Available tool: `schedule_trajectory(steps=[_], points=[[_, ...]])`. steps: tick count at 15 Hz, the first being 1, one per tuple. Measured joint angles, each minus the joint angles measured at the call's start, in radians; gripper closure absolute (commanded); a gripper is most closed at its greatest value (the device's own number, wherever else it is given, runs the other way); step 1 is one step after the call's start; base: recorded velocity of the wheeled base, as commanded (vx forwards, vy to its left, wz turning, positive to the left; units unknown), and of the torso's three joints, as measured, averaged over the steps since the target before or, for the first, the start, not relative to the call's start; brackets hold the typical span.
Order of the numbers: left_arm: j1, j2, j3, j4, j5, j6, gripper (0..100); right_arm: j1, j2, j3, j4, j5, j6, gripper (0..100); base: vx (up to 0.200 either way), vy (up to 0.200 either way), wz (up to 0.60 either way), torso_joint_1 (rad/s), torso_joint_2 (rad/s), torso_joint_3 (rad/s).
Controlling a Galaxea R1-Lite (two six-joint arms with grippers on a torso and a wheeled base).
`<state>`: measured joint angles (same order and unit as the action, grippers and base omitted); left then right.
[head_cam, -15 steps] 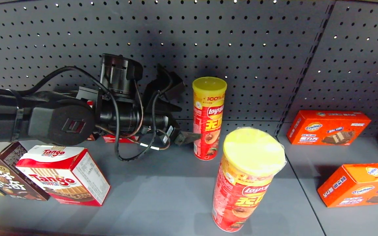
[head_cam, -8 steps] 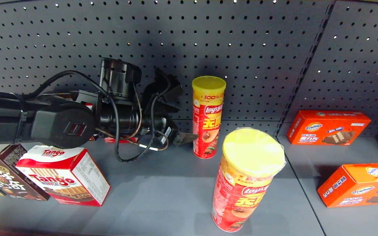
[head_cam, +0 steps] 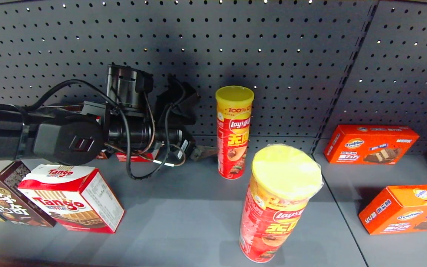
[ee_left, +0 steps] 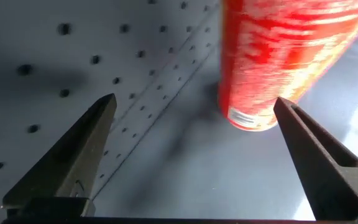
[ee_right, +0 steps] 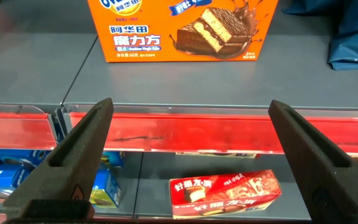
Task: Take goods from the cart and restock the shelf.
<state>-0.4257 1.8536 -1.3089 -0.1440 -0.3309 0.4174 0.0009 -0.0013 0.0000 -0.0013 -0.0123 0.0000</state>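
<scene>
Two red chip cans with yellow lids stand upright on the grey shelf (head_cam: pixel 184 215). The rear can (head_cam: pixel 234 131) is near the pegboard; the front can (head_cam: pixel 280 202) is nearer and to its right. My left gripper (head_cam: pixel 206 150) lies low over the shelf just left of the rear can, apart from it. In the left wrist view this gripper (ee_left: pixel 194 102) is open, with the rear can (ee_left: pixel 278 56) beyond its fingertips. My right gripper (ee_right: pixel 190 106) is open and empty, facing the front edge of a shelf that holds an orange box (ee_right: pixel 179 28).
A wafer box (head_cam: pixel 76 196) and a dark brown box (head_cam: pixel 2 200) lie at the front left. Two orange boxes (head_cam: pixel 371 144) (head_cam: pixel 406 209) sit past the upright divider (head_cam: pixel 343 81). Bare shelf lies between the wafer box and the front can. A red box (ee_right: pixel 225 193) sits on a lower shelf.
My left gripper has drawn back to the left, off the rear can, which stays standing on the shelf. The front can and boxes have not moved.
</scene>
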Motion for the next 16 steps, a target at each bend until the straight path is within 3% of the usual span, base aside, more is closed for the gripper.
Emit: schedule_trajectory(steps=[7, 10, 14, 16], points=[[-0.001, -0.056, 0.001, -0.001, 0.023, -0.002, 0, 0.0, 0.0, 0.0, 0.0, 0.0, 0.0, 0, 0.0, 0.0, 0.0, 0.0, 0.0, 0.0], [0.001, -0.15, 0.035, 0.004, 0.035, -0.022, 0, 0.0, 0.0, 0.0, 0.0, 0.0, 0.0, 0, 0.0, 0.0, 0.0, 0.0, 0.0, 0.0], [0.004, -0.331, 0.139, 0.005, 0.086, -0.025, 0, 0.0, 0.0, 0.0, 0.0, 0.0, 0.0, 0, 0.0, 0.0, 0.0, 0.0, 0.0, 0.0], [0.004, -0.456, 0.236, 0.006, 0.131, -0.024, 0, 0.0, 0.0, 0.0, 0.0, 0.0, 0.0, 0, 0.0, 0.0, 0.0, 0.0, 0.0, 0.0]])
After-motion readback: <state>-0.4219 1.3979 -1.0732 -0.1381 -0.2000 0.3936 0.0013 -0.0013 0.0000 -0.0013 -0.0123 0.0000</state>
